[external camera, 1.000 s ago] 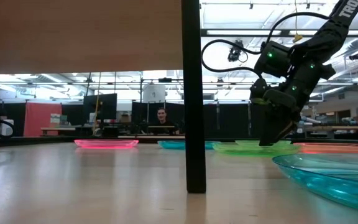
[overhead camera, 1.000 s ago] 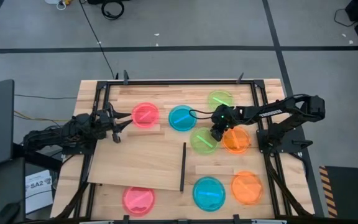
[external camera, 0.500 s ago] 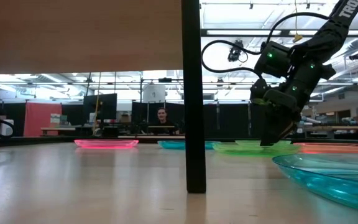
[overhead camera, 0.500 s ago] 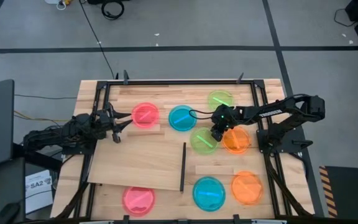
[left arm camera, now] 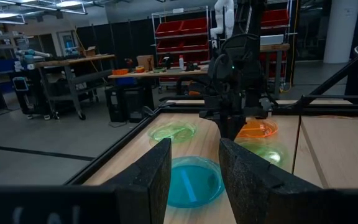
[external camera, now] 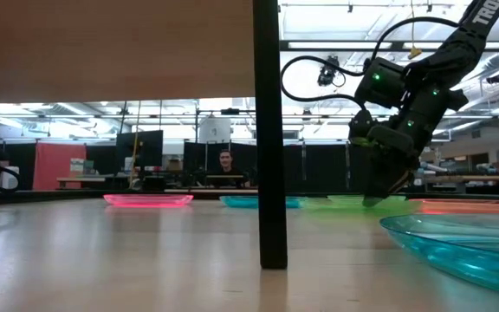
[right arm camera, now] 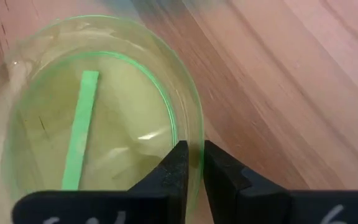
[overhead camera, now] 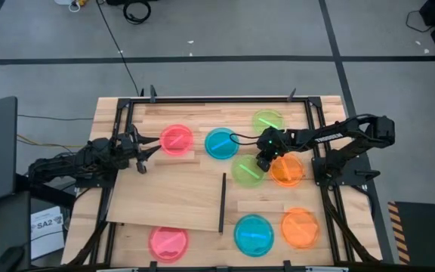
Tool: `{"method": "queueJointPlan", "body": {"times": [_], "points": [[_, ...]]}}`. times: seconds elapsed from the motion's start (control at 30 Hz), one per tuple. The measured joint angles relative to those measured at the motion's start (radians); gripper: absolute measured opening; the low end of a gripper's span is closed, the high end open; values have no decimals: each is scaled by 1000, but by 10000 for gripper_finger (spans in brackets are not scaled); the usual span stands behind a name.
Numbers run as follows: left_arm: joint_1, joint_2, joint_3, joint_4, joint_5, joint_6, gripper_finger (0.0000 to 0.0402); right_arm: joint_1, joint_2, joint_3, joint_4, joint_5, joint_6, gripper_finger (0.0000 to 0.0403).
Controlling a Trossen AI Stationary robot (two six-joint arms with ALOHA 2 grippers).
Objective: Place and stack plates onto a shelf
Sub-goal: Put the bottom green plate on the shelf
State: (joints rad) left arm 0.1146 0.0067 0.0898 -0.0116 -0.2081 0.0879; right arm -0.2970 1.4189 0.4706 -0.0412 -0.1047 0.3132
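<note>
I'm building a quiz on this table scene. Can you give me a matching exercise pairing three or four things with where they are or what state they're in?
Things:
1. right gripper
2. left gripper
3. shelf
4. pink plate

States:
A. lying flat, no plates on it
B. open, waiting near the pink plate
C. fingers closed on a green plate's rim
D. beside a blue plate, untouched

Pairs: 1-C, 2-B, 3-A, 4-D

An overhead camera looks straight down on the plank-grained wooden worktop point(overhead camera: 187, 193). A low camera looks level across it. Both wrist cameras show the same translucent green plastic plate point(right arm camera: 98, 118), the right one from very close.
</note>
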Motion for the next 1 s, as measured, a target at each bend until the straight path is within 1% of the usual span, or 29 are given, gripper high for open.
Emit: {"method": "queueJointPlan", "body": {"times": [0.4, 1.0], "points": [[0, 0, 0, 0, 0, 0, 142, 0, 0, 0, 3, 1, -1, 10], [0, 0, 0, 0, 0, 0, 142, -9, -1, 0, 2, -5, 7, 7]]}}
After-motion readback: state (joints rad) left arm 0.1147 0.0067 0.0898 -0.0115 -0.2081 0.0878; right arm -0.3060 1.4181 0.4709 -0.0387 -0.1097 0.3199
